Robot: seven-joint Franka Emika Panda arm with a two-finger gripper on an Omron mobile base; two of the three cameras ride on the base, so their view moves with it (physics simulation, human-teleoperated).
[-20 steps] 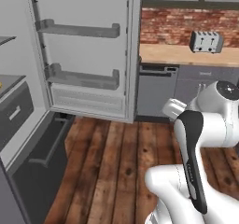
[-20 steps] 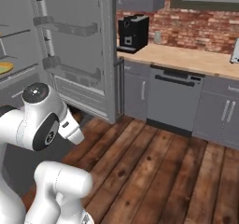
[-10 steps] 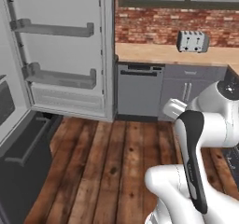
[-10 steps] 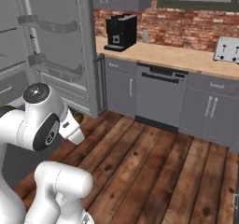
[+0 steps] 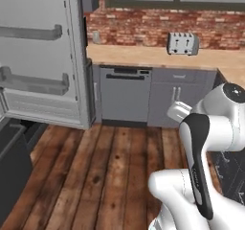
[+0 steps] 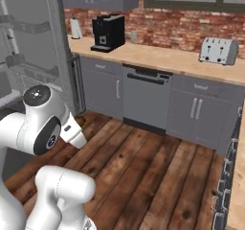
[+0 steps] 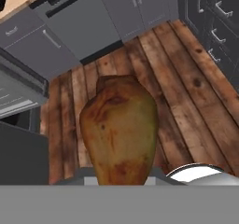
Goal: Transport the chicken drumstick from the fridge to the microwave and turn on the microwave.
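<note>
From the hand camera I see the chicken drumstick (image 7: 119, 129) standing up from the bottom of the view, right where the pincer's tips would rise, so I read the pincer as pinched on the drumstick; the tips themselves are hidden behind the meat. The drumstick is brown and mottled, wide at the middle and narrowing toward the bottom, and it hangs above the wooden floor (image 7: 186, 92), not touching it. Beyond the drumstick, farther along the hand's line of sight, stands the dishwasher (image 7: 74, 20) under the counter, with grey lower cabinets (image 7: 140, 1) beside it. In the left base camera the fridge (image 5: 43, 56) stands with its door swung wide, door shelves showing, off to the far left of the arm (image 5: 210, 128). On the wooden counter (image 5: 139, 55) I note a toaster (image 5: 182, 43) against the brick wall (image 5: 143, 28). The right base camera shows the same counter run with a black coffee machine (image 6: 107, 32) toward the fridge side and the toaster at the other end. I cannot tell from either base camera how the pincer's jaws stand.
</note>
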